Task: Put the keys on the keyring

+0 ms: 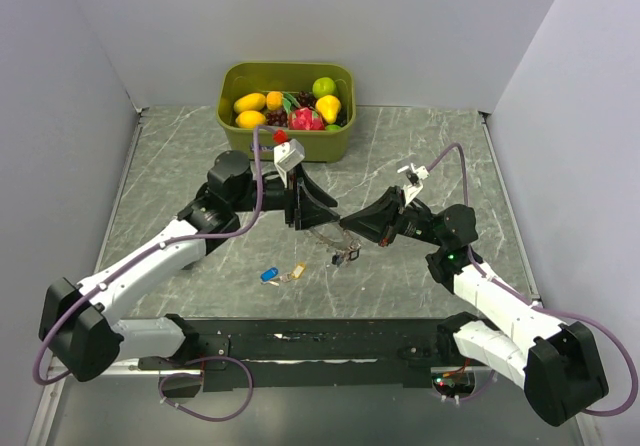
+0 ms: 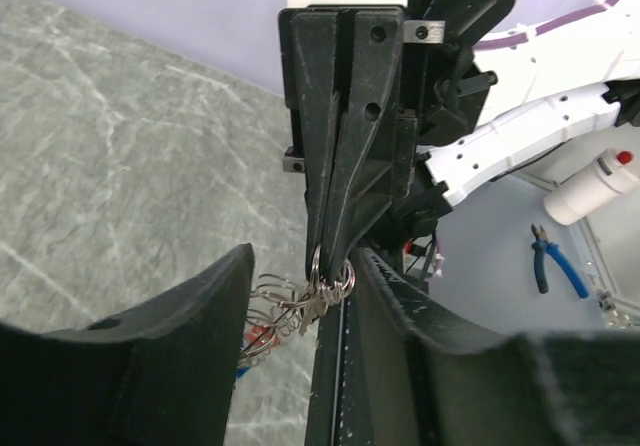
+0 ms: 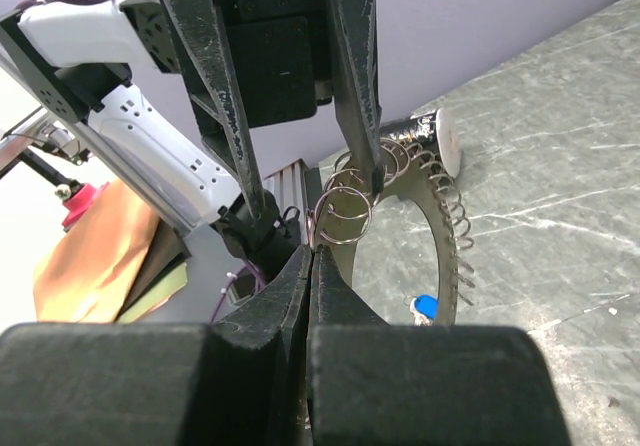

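Note:
The keyring (image 1: pixel 328 238), a silvery coil-edged loop with small split rings, hangs between my two grippers above the table. My right gripper (image 3: pixel 312 248) is shut on one small split ring (image 3: pixel 342 216) of it; it also shows in the top view (image 1: pixel 352 234). My left gripper (image 2: pixel 300 266) is open, its fingers (image 3: pixel 355 76) on either side of the right gripper's tip, one finger touching the rings. The coil (image 2: pixel 280 311) hangs between the left fingers, with something red (image 2: pixel 252 338) behind it. A blue key (image 1: pixel 268 275) and a yellow-orange key (image 1: pixel 295 271) lie on the table below. The dark tag (image 1: pixel 350 257) dangles.
A green tub (image 1: pixel 285 68) of toy fruit stands at the back centre, just behind the left arm. Grey walls close the table on three sides. The arms' black base rail (image 1: pixel 320 341) runs along the near edge.

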{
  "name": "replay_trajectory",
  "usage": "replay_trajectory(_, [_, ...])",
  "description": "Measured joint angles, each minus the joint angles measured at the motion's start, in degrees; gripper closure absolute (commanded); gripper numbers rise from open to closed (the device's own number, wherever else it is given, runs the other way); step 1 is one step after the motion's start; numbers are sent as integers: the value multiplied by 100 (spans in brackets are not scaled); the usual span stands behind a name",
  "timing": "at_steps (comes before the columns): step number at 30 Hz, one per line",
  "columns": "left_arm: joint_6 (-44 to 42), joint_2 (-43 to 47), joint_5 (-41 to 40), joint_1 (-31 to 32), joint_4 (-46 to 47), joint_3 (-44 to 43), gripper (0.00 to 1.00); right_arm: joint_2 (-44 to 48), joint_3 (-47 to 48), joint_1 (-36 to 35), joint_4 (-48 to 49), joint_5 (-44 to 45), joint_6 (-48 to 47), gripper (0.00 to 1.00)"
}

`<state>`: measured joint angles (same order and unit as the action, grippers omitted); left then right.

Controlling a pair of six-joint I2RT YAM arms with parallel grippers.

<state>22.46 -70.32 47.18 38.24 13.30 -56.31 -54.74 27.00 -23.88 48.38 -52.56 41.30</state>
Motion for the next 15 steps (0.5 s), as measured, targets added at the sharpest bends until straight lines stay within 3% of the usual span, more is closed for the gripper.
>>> replay_trajectory(6, [-415,85,-208,-2,-837,-413,41,-37,2,0,4,-2,0,100])
replay_trajectory(15, [-979,-236,-197,-2,-1985,-1268,46,-151,26,0,4,-46,0,100])
